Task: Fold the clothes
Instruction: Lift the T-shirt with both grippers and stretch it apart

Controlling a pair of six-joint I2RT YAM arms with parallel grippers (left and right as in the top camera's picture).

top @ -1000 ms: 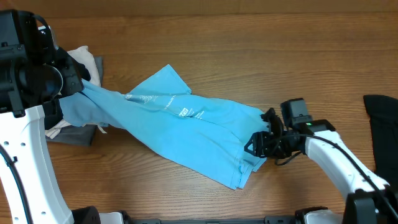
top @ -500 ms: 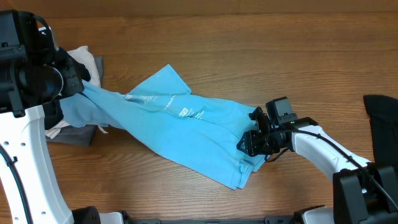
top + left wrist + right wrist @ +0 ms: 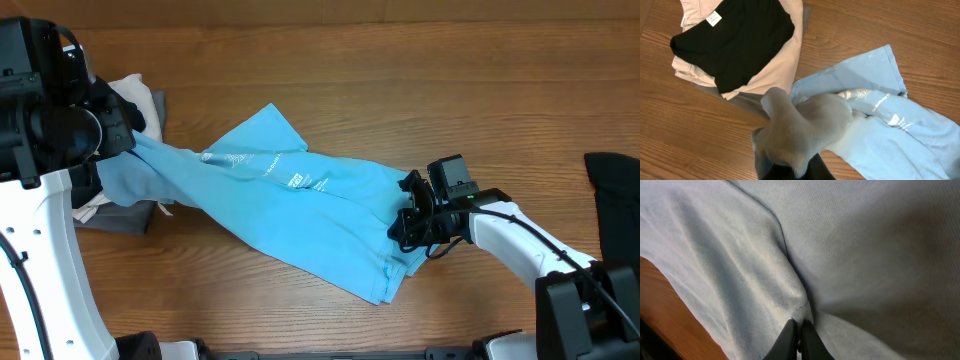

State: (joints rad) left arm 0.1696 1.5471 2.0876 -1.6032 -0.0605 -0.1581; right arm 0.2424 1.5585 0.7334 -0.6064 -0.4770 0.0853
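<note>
Sky-blue T-shirt [image 3: 290, 215] fabric lies stretched across the wooden table [image 3: 420, 70]; we hold both ends — left gripper [image 3: 122, 142] clamped on a bunched corner, right gripper [image 3: 800, 330] pinched together on a fold at the opposite hem — probably to pull it flat before folding. Just beyond the T-shirt's left end sits a stack of black and beige garments [image 3: 745, 45]; well beyond its right end lies a dark garment [image 3: 612, 185], and nothing of the room shows.

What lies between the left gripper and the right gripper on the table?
The sky-blue T-shirt lies there, reaching from the left gripper to the right gripper. The overhead view shows this.
</note>
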